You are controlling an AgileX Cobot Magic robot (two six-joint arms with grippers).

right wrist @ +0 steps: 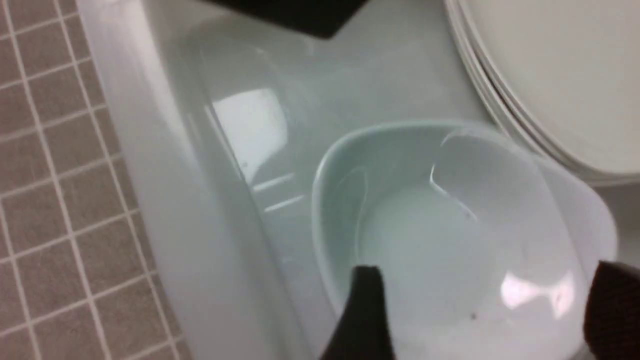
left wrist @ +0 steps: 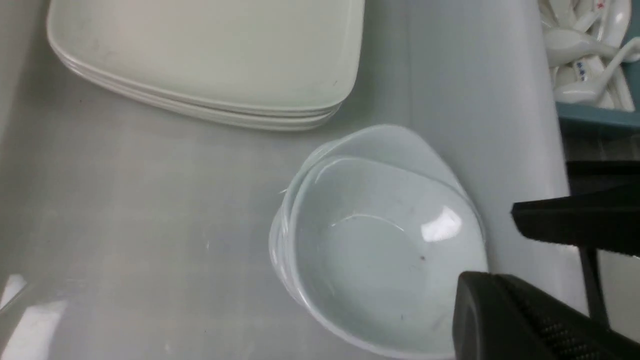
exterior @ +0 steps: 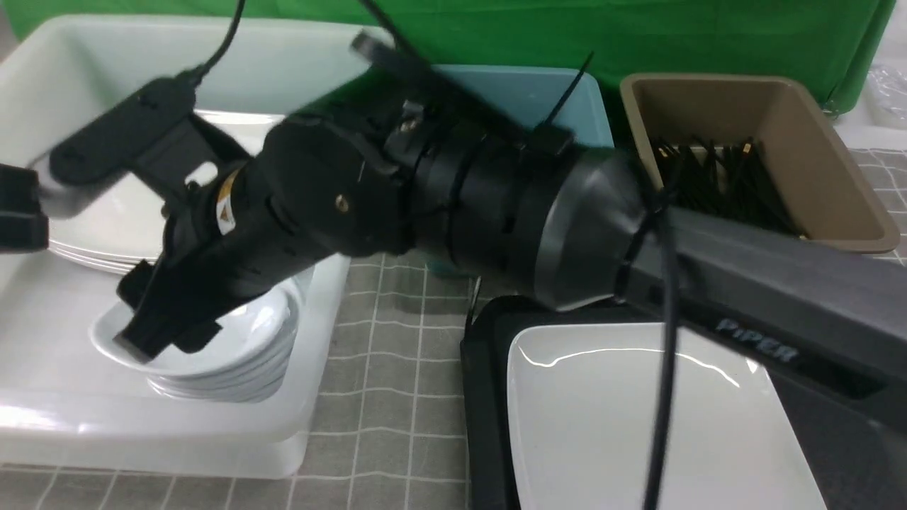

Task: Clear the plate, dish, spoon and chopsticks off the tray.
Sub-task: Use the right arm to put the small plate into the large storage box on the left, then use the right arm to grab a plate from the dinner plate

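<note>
The large white plate (exterior: 638, 418) lies on the black tray (exterior: 485, 397) at the front right. A small deep white dish (exterior: 241, 340) tops a stack of like dishes inside the white bin (exterior: 42, 418); it also shows as the dish (left wrist: 380, 250) and the dish (right wrist: 450, 240). My right gripper (right wrist: 487, 310) hangs open just over that dish, fingers apart and holding nothing; the right gripper (exterior: 99, 255) reaches across from the right. My left gripper (left wrist: 467, 300) is shut and empty beside the stack. The spoon is not seen on the tray.
A stack of flat white plates (exterior: 106, 227) sits at the back of the white bin. A teal tub (exterior: 538, 99) holds white spoons (left wrist: 575, 45). A brown tub (exterior: 801, 120) holds several black chopsticks (exterior: 716, 177). A grey checked cloth (exterior: 390, 397) covers the table.
</note>
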